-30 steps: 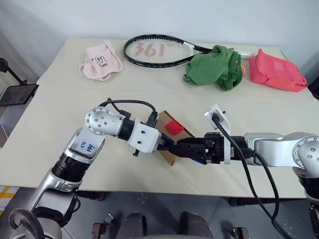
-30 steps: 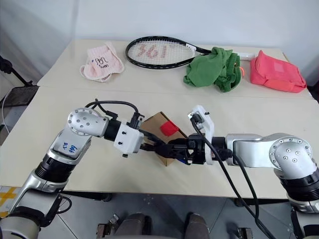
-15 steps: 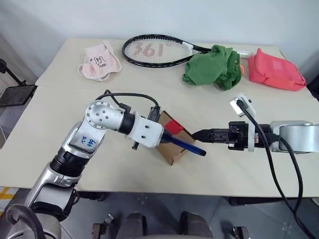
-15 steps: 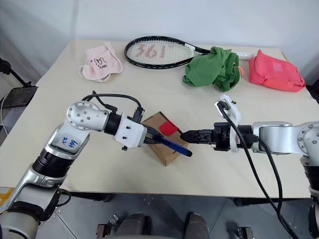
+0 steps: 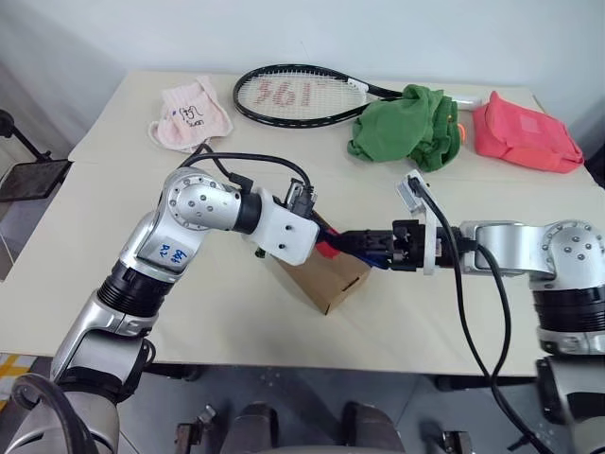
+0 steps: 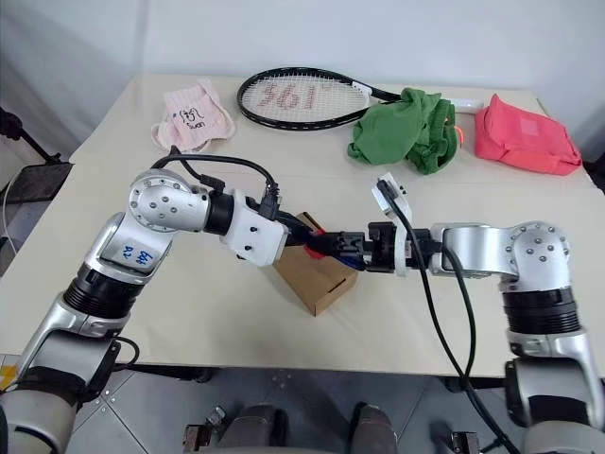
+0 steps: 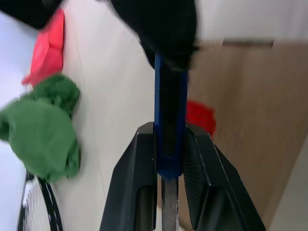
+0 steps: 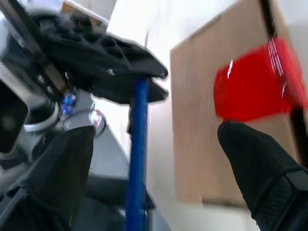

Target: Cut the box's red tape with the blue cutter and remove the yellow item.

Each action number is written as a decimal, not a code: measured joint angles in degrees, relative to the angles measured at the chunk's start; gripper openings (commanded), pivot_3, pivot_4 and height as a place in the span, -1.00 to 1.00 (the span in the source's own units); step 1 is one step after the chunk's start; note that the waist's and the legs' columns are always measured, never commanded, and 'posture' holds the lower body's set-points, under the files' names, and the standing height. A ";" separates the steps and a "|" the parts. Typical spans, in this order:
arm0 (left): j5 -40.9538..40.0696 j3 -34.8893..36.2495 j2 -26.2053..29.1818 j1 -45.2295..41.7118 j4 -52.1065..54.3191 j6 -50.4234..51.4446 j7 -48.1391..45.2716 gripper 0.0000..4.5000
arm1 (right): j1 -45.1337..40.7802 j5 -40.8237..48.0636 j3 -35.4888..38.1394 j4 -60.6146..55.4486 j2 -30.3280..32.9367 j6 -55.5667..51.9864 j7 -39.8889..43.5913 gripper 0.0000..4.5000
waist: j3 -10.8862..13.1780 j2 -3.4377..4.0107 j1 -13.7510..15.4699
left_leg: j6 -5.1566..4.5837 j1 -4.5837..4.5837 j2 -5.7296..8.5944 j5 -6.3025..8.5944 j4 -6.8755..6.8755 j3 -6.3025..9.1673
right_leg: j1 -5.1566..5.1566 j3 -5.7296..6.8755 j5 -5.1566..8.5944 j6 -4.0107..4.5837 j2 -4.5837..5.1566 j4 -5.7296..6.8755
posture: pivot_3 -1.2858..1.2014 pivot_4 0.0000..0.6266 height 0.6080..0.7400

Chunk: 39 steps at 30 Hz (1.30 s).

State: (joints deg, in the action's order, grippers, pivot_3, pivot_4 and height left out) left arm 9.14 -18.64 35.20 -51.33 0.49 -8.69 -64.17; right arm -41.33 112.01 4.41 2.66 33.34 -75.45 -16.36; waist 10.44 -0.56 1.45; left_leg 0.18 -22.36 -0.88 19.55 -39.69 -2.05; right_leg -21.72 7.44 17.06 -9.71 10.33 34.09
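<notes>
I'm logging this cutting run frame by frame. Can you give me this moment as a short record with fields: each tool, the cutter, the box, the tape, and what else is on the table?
left tool: shut on the blue cutter
right tool: fingers spread wide, one on either side of the cutter's far end, over the box
blue cutter: held above the box, beside the red tape
box: brown cardboard on the table, flaps closed
red tape: on the box top, looks uncut
yellow item: partly hidden
other items: racket, pink cloth, green cloth, pink pouch along the far edge
</notes>
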 measured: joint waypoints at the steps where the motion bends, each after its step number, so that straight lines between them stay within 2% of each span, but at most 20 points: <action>1: 0.27 0.28 0.26 0.01 -0.56 -0.09 0.02 -0.79 | 0.52 -0.01 1.76 -0.19 -2.57 0.46 -3.12 0.94 | 0.00 0.01 0.04 | 0.00 0.00 0.00 0.00 0.04 0.00 | -0.02 0.01 0.00 0.00 0.00 0.01 | 0.03 -0.52 1.00; 5: 0.61 1.16 1.26 0.13 -1.28 0.07 -0.09 -0.79 | 2.38 0.00 7.03 -3.50 -10.29 2.93 -14.08 0.94 | 0.00 0.02 -0.06 | 0.01 -0.02 0.00 0.00 0.13 0.00 | -0.12 0.04 -0.01 -0.01 0.00 0.05 | 0.03 -0.52 1.00; 11: 0.54 3.28 2.28 0.17 1.33 2.67 -1.37 -0.79 | 3.80 0.16 10.32 -8.98 -16.65 6.21 -25.07 0.94 | -0.01 0.04 -0.22 | 0.08 -0.04 0.00 -0.02 0.32 -0.08 | -0.63 0.02 -0.01 -0.01 0.06 0.68 | 0.03 -0.52 1.00; 17: 1.42 2.84 1.80 0.23 1.26 3.15 -1.65 -0.79 | 4.43 0.17 11.73 -12.20 -20.20 8.46 -31.42 0.94 | -0.01 0.05 -1.03 | 0.09 -0.05 0.00 -0.03 0.41 -0.22 | -0.77 -0.05 0.00 -0.01 0.07 0.72 | 0.03 -0.52 1.00; 20: 1.50 2.84 1.80 0.37 1.25 2.53 -1.69 -0.79 | 4.43 0.11 11.78 -12.19 -19.36 8.01 -30.79 0.94 | -0.01 0.05 -1.52 | 0.09 -0.05 0.01 -0.03 0.41 -0.23 | -0.77 -0.07 0.00 -0.01 0.08 0.71 | 0.03 -0.52 1.00; 22: 1.46 2.42 1.49 0.50 1.36 1.45 -1.81 -0.79 | 4.34 0.03 10.95 -10.43 -15.15 5.14 -25.40 0.94 | -0.01 0.05 -1.52 | 0.08 -0.05 0.02 -0.03 0.42 -0.24 | -0.77 -0.08 0.00 -0.01 0.09 0.70 | 0.03 -0.52 1.00; 23: 1.10 2.11 1.17 0.70 1.55 0.71 -1.95 -0.79 | 3.87 0.17 9.44 -8.04 -10.90 2.56 -20.42 0.94 | -0.01 0.05 -1.38 | 0.07 -0.06 0.06 -0.03 0.40 -0.25 | -0.75 -0.08 -0.01 -0.01 0.13 0.69 | 0.03 -0.52 1.00; 26: -0.11 0.62 0.67 2.21 3.00 -1.48 -2.18 -0.79 | 0.75 -0.09 3.92 1.63 6.02 -6.87 -1.01 0.94 | 0.00 0.06 -1.22 | 0.01 -0.09 0.09 -0.01 0.39 -0.33 | -0.75 -0.09 0.00 -0.01 0.19 0.58 | 0.03 -0.52 1.00; 29: -0.04 0.53 1.48 2.41 1.76 -3.69 -2.00 -0.79 | -2.36 -0.14 -3.70 7.09 19.22 -13.80 15.19 0.94 | 0.00 0.07 -1.30 | 0.01 -0.04 0.01 -0.01 0.50 -0.32 | -0.76 -0.02 0.01 0.03 0.12 0.56 | 0.03 -0.52 1.00; 31: 0.08 0.49 1.68 2.40 0.19 -4.65 -1.74 -0.79 | -5.23 -0.12 -9.63 9.57 23.60 -15.99 23.55 0.94 | 0.00 0.07 -1.82 | 0.01 -0.01 0.00 -0.01 0.50 -0.47 | -0.78 -0.08 0.02 0.04 0.13 0.54 | 0.03 -0.52 1.00; 33: 0.07 0.38 1.59 2.40 0.02 -5.21 -1.61 -0.79 | -7.36 -0.11 -14.05 10.75 24.54 -16.33 28.05 0.94 | 0.00 0.07 -1.88 | 0.02 -0.02 0.01 -0.01 0.44 -0.49 | -0.78 -0.08 0.01 0.05 0.16 0.53 | 0.03 -0.52 1.00; 39: 0.07 0.17 1.58 2.42 -0.02 -5.25 -1.45 -0.79 | -14.49 -0.11 -23.07 14.76 25.43 -16.59 34.43 0.94 | 0.00 0.06 -1.00 | 0.01 -0.28 0.02 0.00 0.05 -0.36 | -0.78 0.04 0.00 0.03 0.20 0.57 | 0.03 -0.52 1.00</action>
State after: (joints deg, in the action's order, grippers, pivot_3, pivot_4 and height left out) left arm 9.21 -18.46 36.78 -48.91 0.47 -13.94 -65.62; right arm -55.82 111.90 -18.67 17.42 58.77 -92.04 18.07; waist 10.44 -0.50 0.45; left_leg 0.19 -22.64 -0.85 19.55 -39.64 -2.41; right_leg -22.50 7.48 17.06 -9.68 10.53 34.66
